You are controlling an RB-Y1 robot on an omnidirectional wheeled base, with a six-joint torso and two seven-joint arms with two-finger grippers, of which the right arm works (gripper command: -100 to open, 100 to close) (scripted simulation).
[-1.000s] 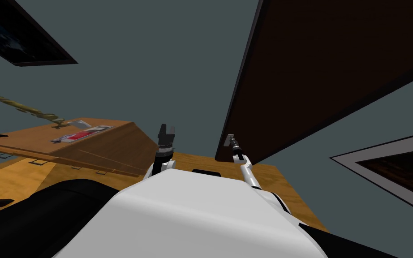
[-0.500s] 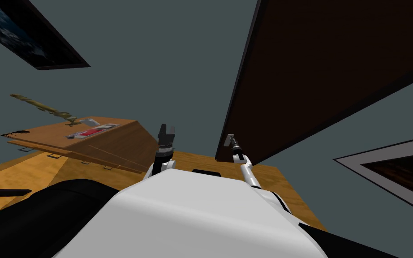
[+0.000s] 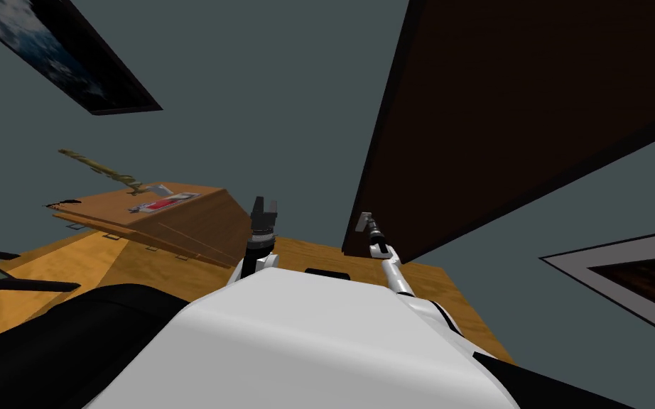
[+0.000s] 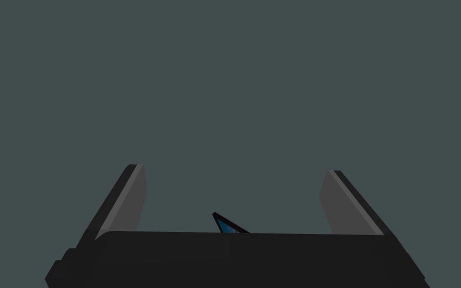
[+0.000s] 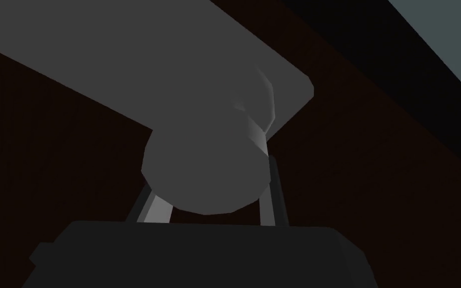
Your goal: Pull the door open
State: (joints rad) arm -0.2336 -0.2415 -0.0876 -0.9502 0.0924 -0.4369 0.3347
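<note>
A dark brown door point(image 3: 532, 113) fills the upper right of the head view, its near edge slanting down to my right arm. My right gripper point(image 3: 366, 221) is at that edge, shut on the grey round door knob point(image 5: 204, 172). In the right wrist view the knob sits on a grey plate point(image 5: 139, 65) against the dark door point(image 5: 374, 175), with my fingers point(image 5: 155, 206) pressing its sides. My left gripper point(image 3: 263, 207) is raised left of the door, open point(image 4: 232, 200), with nothing between its fingers.
A wooden cabinet point(image 3: 177, 224) stands to the left on the wooden floor point(image 3: 106, 266), with a red and white item point(image 3: 163, 204) on top. A dark framed picture point(image 3: 70, 57) hangs on the grey wall. A grey-framed dark picture is at the right.
The whole head view has shifted: cabinet and picture slid right and the door edge swung slightly, so I have turned with the door. Both grippers hold their places relative to my body.
</note>
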